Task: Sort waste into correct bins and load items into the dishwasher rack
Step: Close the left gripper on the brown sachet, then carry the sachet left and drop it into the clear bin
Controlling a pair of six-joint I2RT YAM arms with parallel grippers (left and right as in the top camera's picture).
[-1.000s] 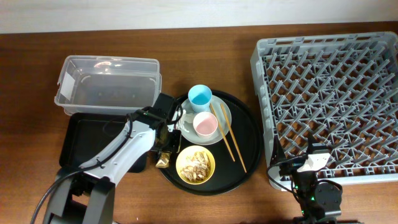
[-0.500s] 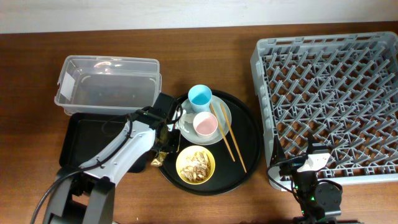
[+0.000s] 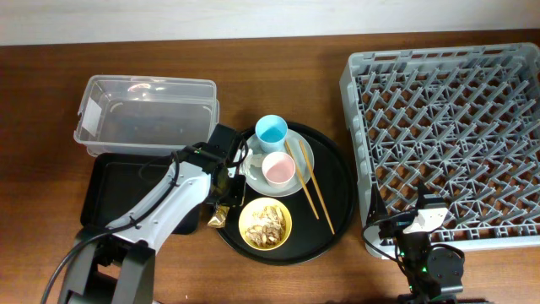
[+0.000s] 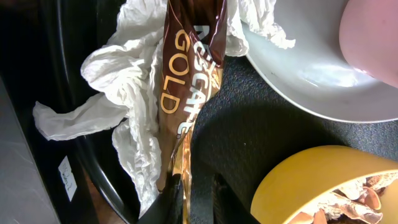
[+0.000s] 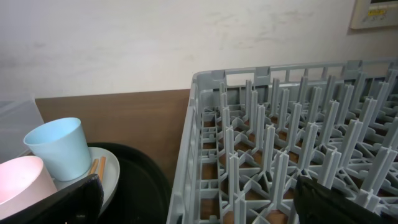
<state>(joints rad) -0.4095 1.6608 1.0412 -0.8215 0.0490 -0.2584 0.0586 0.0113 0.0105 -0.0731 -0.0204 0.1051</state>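
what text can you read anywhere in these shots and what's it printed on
"GOLD": on the brown-gold wrapper, clear.
"ESCAF": same wrapper, beside it, cut off by creases.
white sticker by the napkin: too small to read.
wall panel, right wrist view: print blurred.

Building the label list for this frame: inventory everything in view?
dishwasher rack: 1, grey, table's right side
clear tub: 1, transparent, far left
rectangular tray: 1, black, beside tub
round tray: 1, black, centre
plate: 1, pale, on round tray
blue cup: 1, blue, on plate
pink cup: 1, pink, on plate
chopsticks: 1 pair, wood, across plate and round tray
yellow bowl: 1, yellow, on round tray
food scraps: 1 heap, beige, in bowl
napkin: 1, white, round tray's left edge
wrapper: 1, brown-gold, over napkin
table: 1, brown
left gripper: at wrapper's end, grip unclear
right gripper: jaws open, by rack
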